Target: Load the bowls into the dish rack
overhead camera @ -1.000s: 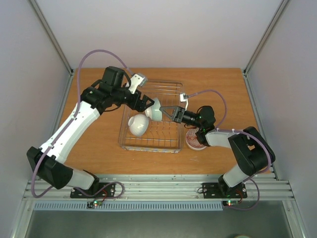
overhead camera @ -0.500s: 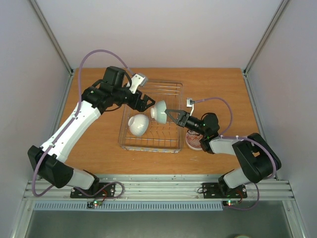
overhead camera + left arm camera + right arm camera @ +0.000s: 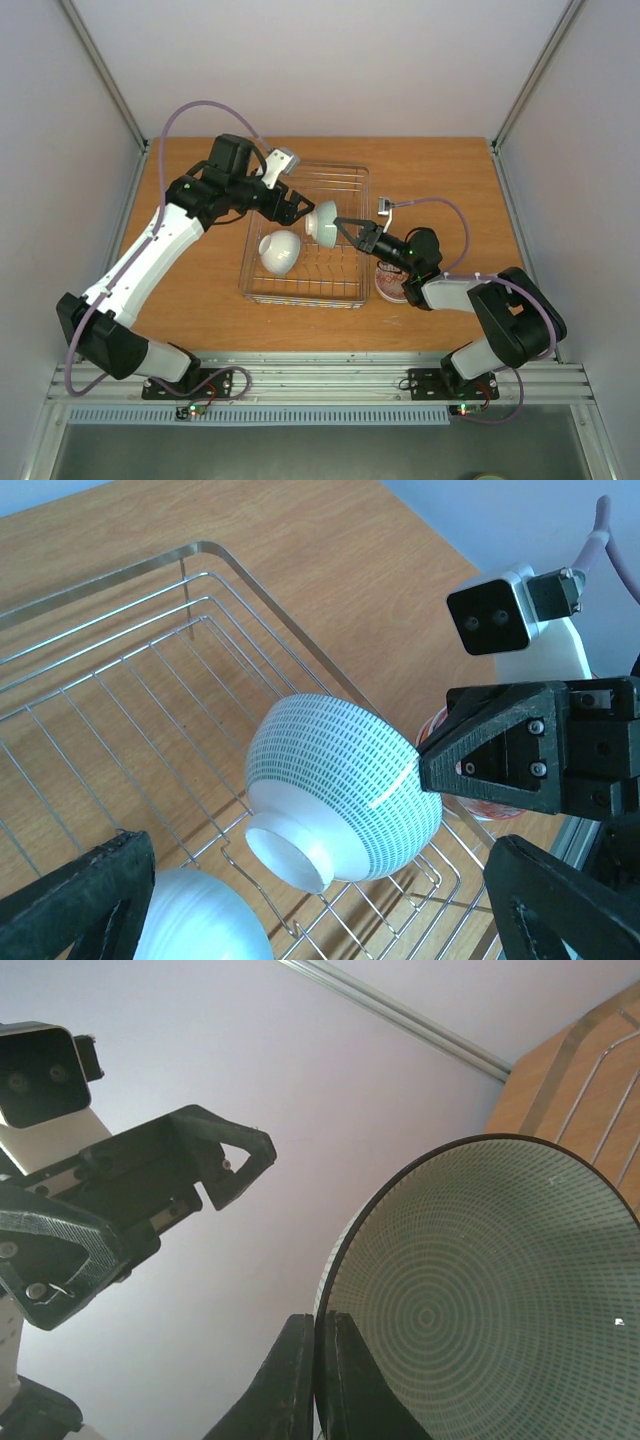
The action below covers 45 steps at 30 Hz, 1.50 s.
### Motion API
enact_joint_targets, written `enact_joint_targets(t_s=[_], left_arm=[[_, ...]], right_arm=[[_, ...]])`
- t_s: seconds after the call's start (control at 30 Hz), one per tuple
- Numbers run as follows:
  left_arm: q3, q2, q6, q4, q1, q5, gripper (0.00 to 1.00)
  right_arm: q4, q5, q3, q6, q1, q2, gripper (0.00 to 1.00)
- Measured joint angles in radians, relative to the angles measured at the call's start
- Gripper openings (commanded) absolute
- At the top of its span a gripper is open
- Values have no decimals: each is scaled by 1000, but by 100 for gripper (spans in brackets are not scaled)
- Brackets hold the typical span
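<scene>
Right gripper pinched the rim of the green bowl above the rack, I saw from above; left gripper stood spread just left. Left wrist: bowl tilted, foot toward the camera. Right wrist: fingers clamped the rim.

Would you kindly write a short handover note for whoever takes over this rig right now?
Right pincer: shut on the rim of the green-patterned bowl, held tilted over the dish rack.
Left pincer: open, close to that bowl, gripping nothing.
Done: white bowl lies in the rack.
To do: rack the green-patterned bowl, then the orange-patterned bowl on the table beside the rack.
</scene>
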Motion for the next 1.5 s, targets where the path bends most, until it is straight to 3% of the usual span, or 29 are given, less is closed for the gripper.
enact_joint_targets(t_s=[0.57, 0.9, 1.5], left_arm=[[-17, 19, -34, 8, 0, 9, 90], [-15, 39, -45, 8, 0, 25, 90], [-14, 39, -45, 8, 0, 25, 90]], right_arm=[[-80, 21, -2, 13, 3, -91, 1], [-27, 39, -35, 47, 39, 36, 1], [7, 126, -85, 60, 59, 36, 1]])
